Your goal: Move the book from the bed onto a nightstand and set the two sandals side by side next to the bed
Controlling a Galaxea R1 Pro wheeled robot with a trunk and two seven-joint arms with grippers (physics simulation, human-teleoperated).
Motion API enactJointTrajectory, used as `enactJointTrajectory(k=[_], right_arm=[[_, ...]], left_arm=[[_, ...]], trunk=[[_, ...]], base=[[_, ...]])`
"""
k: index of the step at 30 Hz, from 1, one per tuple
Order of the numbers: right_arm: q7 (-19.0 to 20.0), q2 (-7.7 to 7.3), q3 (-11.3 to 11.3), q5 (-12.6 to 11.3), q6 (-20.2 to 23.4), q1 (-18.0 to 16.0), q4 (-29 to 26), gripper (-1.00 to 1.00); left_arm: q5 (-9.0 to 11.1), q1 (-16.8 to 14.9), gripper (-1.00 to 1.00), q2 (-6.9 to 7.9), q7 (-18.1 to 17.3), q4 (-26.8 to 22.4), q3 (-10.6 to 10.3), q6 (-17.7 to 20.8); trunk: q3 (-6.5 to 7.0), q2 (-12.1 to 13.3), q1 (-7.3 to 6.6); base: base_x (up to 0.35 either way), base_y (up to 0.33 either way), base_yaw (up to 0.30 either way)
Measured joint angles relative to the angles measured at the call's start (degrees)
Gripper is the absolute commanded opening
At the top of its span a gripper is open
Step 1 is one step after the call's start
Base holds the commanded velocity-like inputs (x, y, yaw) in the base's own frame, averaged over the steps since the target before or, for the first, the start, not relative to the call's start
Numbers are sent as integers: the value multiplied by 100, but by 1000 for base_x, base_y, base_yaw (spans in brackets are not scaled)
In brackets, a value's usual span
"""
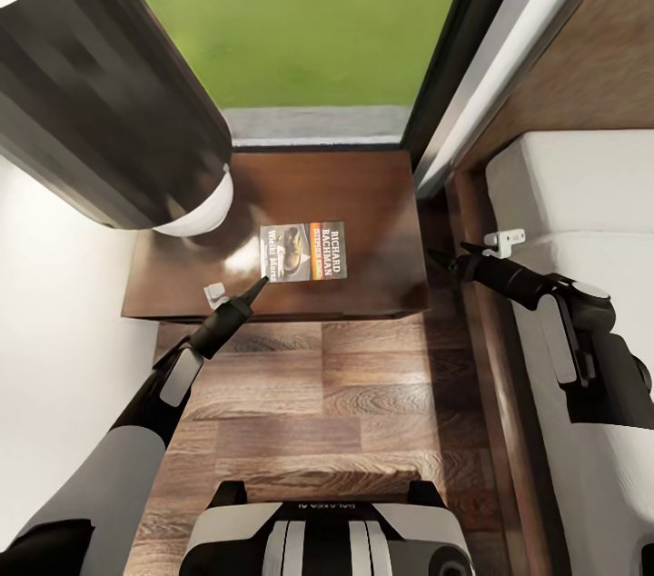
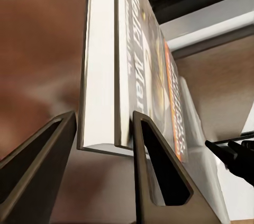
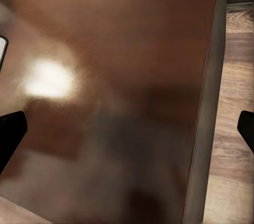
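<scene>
The book, a thin paperback with an orange band and white "RICHARD BACHMAN" lettering, lies cover up over the reddish-brown nightstand. My left gripper meets its near left corner. The left wrist view has the book's white page edge in the gap between the two fingers, but this gripper is still open around it. My right gripper hangs open beside the nightstand's right edge. Its wrist view looks onto the glossy top, with its fingertips spread wide. The bed lies to the right.
A large dark cylindrical lampshade hangs over the nightstand's left part. Behind the nightstand is the dark-framed window with green outside. The bed's dark wooden frame borders a narrow strip of plank floor, where my base stands. A white wall is on the left.
</scene>
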Motion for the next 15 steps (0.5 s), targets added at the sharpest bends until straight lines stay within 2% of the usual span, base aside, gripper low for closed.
enactJointTrajectory(k=[10, 15], right_arm=[[-3, 0, 0, 1, 0, 0, 0, 100], [-7, 0, 0, 2, 0, 0, 0, 100]], left_arm=[[-1, 0, -100, -3, 23, 0, 0, 0], [2, 0, -100, -9, 419, -73, 5, -1]], trunk=[[-81, 0, 0], [-121, 0, 0]], base=[[0, 0, 0], [0, 0, 0]])
